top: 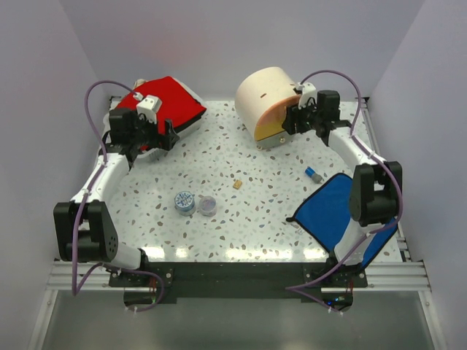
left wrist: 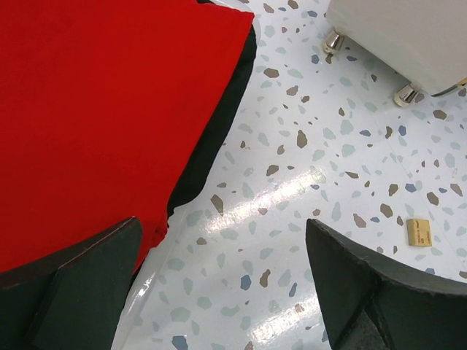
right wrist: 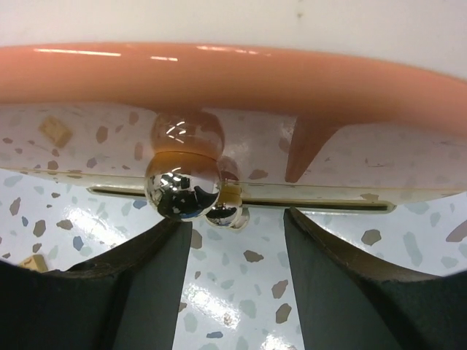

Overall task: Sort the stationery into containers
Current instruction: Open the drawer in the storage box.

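my right gripper (right wrist: 237,248) hangs spread just short of the shiny knob (right wrist: 182,186) on the drum (top: 266,91), lined up to pull a drawer open, my left gripper (left wrist: 226,284) hovers spread by the red-topped case (top: 164,102), and the tape rolls (top: 184,202) lie unsorted on the table (top: 241,157).

Table (top: 248,211) w/ red-top case (top: 171,102), cream drum (top: 264,95), 2 tape rolls (top: 184,202), tan cube (top: 237,184), stub (top: 313,174), blue cloth (top: 332,208).

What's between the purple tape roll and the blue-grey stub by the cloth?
Only the tiny tan cube, a little beyond the line from the round purple tape roll to the blue-grey stub; otherwise bare speckled tabletop. Top external view.
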`<state>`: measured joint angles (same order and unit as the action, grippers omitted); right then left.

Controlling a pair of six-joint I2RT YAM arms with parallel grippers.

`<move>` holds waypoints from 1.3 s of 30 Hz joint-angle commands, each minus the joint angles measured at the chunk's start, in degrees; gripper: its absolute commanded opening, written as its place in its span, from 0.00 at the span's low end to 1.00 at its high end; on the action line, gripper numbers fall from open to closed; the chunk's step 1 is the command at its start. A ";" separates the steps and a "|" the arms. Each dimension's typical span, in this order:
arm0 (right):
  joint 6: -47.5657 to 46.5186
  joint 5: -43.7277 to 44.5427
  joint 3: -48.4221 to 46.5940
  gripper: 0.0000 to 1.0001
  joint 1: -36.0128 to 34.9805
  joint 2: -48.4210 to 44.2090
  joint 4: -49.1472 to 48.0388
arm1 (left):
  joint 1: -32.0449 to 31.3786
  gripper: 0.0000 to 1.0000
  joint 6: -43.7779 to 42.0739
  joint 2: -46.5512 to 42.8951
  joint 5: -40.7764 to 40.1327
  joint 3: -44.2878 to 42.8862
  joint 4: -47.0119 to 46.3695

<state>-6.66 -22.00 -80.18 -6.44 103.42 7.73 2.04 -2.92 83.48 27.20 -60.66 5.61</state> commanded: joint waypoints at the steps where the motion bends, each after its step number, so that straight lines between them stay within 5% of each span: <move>1: 0.15 1.95 -3.31 0.57 -0.33 0.82 -1.31 | -0.37 0.99 -1.65 -0.60 -0.39 -1.56 -0.60; 35: -0.46 13.74 -1.56 0.43 -4.29 1.44 0.45 | -0.46 0.99 -0.16 -1.22 -0.13 0.55 -2.09; 39: -0.73 13.04 -0.94 0.29 -4.20 1.00 0.62 | -0.37 0.99 0.02 -1.22 0.04 0.55 -2.18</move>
<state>-6.55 -11.16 -81.32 -10.74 104.79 9.08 1.85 -3.18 83.46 26.81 -60.10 5.39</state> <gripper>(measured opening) 0.366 0.989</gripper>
